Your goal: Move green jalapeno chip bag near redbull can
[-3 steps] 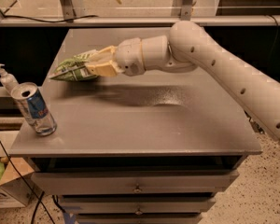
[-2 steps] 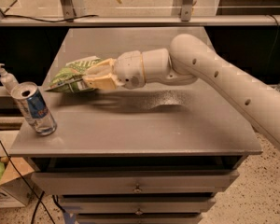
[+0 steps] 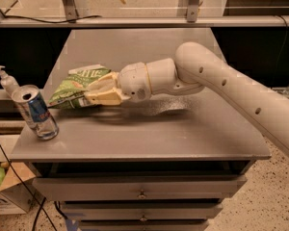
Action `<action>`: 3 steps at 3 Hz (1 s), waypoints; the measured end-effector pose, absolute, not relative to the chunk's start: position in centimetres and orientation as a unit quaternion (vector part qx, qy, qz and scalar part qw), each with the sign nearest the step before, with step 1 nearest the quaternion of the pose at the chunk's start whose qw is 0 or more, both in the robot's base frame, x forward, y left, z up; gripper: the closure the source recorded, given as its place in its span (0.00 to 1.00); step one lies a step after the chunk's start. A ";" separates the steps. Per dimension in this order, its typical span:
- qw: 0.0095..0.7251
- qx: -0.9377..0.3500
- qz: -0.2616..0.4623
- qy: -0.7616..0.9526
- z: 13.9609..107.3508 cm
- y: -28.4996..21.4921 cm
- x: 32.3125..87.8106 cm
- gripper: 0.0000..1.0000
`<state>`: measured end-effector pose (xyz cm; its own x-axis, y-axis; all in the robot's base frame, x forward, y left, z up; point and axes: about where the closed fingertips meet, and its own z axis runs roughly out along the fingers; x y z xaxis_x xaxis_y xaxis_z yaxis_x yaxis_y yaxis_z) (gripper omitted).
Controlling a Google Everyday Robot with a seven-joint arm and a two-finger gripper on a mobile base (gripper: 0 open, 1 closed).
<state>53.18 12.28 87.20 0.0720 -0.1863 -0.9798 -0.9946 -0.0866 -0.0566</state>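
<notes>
Currently: gripper point(image 3: 90, 96) located at left-centre of grey table point(image 3: 183, 138), arm reaching in from right. Jaws opening at right edge of green jalapeno chip bag point(image 3: 77, 83); bag tilted, left corner lowest, shadow seen on tabletop beneath. Upright redbull can point(image 3: 36, 113) noted at near-left corner of table, just left of bag's low corner; contact between the two not discernible. White pump bottle point(image 3: 6, 81) seen beyond left table edge, behind can
</notes>
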 end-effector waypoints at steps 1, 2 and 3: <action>0.438 -0.587 0.459 0.502 87.2 12.4 52.5 0.32; 0.437 -0.588 0.460 0.501 87.2 12.6 52.4 0.10; 0.436 -0.589 0.461 0.500 87.2 12.8 52.3 0.00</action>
